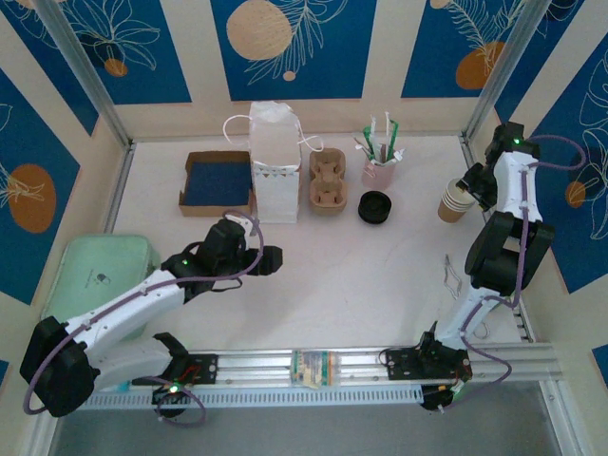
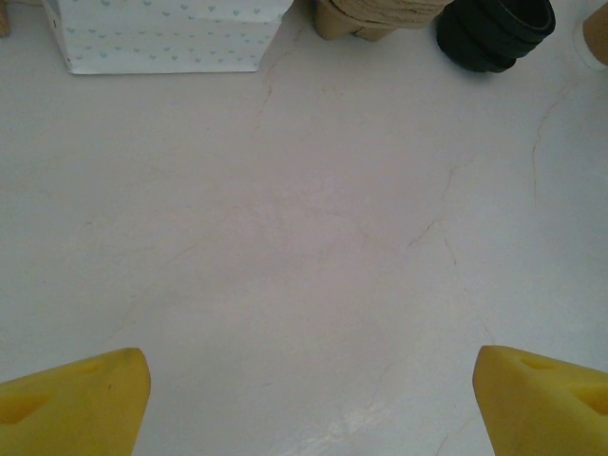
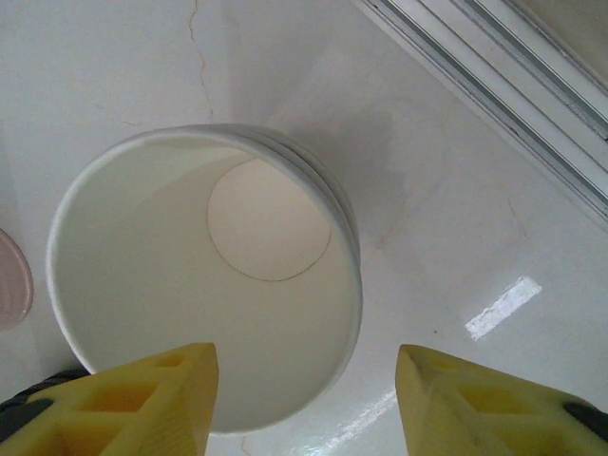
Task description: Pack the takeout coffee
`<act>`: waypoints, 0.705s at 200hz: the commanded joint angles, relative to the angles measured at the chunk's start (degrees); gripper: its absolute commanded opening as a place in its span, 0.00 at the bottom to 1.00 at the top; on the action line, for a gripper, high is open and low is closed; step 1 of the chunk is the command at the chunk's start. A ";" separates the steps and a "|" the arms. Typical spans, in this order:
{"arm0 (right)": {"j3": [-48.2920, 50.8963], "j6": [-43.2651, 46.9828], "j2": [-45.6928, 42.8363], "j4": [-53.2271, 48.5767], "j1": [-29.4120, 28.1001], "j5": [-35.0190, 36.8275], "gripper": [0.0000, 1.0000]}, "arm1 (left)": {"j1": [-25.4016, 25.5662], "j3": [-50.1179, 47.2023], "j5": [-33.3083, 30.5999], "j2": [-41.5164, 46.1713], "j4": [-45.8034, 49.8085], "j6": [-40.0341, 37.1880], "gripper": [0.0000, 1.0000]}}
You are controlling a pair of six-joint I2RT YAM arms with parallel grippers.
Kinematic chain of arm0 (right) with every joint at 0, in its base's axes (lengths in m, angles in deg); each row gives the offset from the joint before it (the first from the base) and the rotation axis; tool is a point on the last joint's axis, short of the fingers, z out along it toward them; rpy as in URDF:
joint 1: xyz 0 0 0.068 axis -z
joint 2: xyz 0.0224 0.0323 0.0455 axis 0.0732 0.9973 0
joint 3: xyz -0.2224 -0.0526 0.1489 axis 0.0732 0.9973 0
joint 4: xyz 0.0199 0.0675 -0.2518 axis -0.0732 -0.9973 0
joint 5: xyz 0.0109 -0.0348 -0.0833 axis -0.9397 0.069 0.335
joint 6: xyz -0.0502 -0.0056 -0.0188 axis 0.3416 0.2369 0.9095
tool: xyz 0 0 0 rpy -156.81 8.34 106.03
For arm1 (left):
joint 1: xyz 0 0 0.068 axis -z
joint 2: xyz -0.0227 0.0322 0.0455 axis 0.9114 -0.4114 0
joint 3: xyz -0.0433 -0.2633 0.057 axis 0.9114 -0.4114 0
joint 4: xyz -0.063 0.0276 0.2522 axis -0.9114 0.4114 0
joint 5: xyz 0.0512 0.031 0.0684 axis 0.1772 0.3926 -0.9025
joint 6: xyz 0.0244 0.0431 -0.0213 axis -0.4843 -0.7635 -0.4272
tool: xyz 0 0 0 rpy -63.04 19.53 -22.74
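Right gripper [image 3: 306, 380] hangs spread astride the rim of the cup stack [image 3: 190, 285]; left gripper [image 2: 309, 380] gapes over bare table [image 2: 304, 237], white bag [image 2: 161, 38] and black lids [image 2: 494, 33] ahead.

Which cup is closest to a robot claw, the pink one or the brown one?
The brown paper cup stack by the right wall. The right claw is open just above its white inside. The pink cup, holding sticks, stands farther off.

The middle of the table [image 1: 361, 275] is free; at the back the white paper bag [image 1: 274, 166], cup carrier [image 1: 328, 180] and black lids [image 1: 376, 206] stand in a close row
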 commanded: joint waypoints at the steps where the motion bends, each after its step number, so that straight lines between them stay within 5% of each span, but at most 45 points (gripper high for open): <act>1: -2.73 0.42 1.39 -1.55 -0.15 -0.97 0.48 | 0.70 0.07 -0.85 1.05 0.17 0.10 0.88; 141: -0.51 0.70 -0.83 -1.13 0.16 2.43 0.57 | 0.74 -0.38 -1.65 1.22 0.29 -0.14 0.88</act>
